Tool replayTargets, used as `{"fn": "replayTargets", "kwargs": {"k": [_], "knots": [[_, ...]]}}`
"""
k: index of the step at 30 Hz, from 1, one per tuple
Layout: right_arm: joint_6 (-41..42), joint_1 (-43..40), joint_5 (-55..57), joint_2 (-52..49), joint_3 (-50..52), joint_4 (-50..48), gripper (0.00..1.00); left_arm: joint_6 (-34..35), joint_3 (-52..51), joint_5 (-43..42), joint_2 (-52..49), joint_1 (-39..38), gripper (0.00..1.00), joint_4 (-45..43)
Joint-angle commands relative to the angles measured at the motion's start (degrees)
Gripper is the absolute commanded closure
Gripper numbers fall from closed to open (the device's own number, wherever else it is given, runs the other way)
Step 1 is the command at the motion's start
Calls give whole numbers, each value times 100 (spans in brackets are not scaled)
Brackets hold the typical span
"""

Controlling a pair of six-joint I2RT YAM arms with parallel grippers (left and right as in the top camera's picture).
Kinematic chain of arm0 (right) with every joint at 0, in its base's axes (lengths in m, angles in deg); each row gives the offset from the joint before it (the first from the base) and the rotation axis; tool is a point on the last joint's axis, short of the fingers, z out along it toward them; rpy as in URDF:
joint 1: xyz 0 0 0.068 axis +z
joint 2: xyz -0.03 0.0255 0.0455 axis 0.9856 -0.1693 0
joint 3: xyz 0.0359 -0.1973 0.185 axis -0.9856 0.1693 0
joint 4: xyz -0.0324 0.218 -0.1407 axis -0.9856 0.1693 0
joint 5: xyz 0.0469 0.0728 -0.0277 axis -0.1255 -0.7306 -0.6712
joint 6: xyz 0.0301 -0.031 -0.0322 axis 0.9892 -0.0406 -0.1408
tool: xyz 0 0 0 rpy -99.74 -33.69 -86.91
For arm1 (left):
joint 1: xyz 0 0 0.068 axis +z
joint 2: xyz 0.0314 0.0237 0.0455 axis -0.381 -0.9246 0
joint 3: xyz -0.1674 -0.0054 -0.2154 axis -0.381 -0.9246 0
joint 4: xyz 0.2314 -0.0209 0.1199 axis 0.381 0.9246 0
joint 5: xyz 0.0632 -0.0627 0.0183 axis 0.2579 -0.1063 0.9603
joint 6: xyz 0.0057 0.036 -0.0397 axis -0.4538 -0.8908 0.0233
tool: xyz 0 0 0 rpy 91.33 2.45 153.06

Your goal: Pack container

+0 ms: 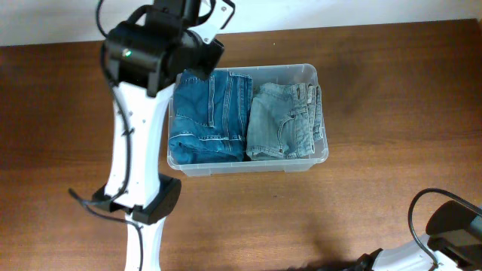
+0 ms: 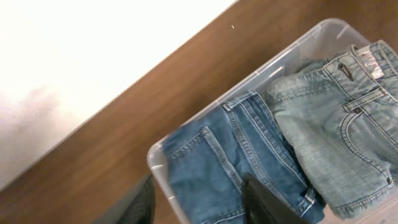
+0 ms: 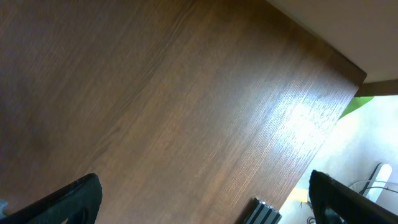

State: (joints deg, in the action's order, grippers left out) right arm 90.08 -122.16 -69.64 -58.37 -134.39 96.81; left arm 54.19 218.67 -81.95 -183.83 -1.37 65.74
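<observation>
Right gripper (image 3: 204,186) is idling over bare table (image 1: 60,113) at the near edge, fingers spread wide, holding nothing. Container (image 1: 320,154) is sitting mid-table, with dark jeans (image 1: 207,120) and light jeans (image 1: 282,124) lying folded side by side inside, filling it. Left gripper (image 2: 198,186) is hovering over its far-left corner, fingers apart, gripping nothing. Packing is looking nearly done; no loose items are showing.

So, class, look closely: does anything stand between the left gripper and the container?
Nothing visible does. The left gripper hangs open above a corner of the container, over the dark jeans; the light jeans lie beside them inside.
</observation>
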Motion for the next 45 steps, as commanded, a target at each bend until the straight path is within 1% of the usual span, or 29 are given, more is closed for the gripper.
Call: {"fn": "replayTargets", "kwargs": {"k": [1,9,13,15,16,18,21,24,28,33,40,45], "knots": [[-2,-11,87,101,17,33,2,-4,107,254,551,-7,0,13],[0,-11,90,101,17,33,2,-2,105,1410,1290,-7,0,13],[0,-11,90,101,17,33,2,28,105,1735,1810,-7,0,13],[0,-11,90,101,17,33,2,295,105,1945,2044,-7,0,13],[0,-11,90,101,17,33,2,535,105,2083,2201,-7,0,13],[-2,-11,90,101,17,33,2,756,105,2142,2472,-7,0,13],[-2,-11,90,101,17,33,2,776,98,1897,2857,-7,0,11],[0,-11,90,101,17,33,2,772,-157,1908,3130,-7,0,-74],[0,-11,90,101,17,33,2,772,-1156,2020,3683,-4,0,-844],[0,-11,90,101,17,33,2,774,-3185,1928,4568,282,0,-2417],[-2,-11,90,101,17,33,2,774,-6367,1058,5801,1106,0,-4653],[-2,-11,90,101,17,33,2,774,-8428,208,6531,1786,0,-6260]]}}
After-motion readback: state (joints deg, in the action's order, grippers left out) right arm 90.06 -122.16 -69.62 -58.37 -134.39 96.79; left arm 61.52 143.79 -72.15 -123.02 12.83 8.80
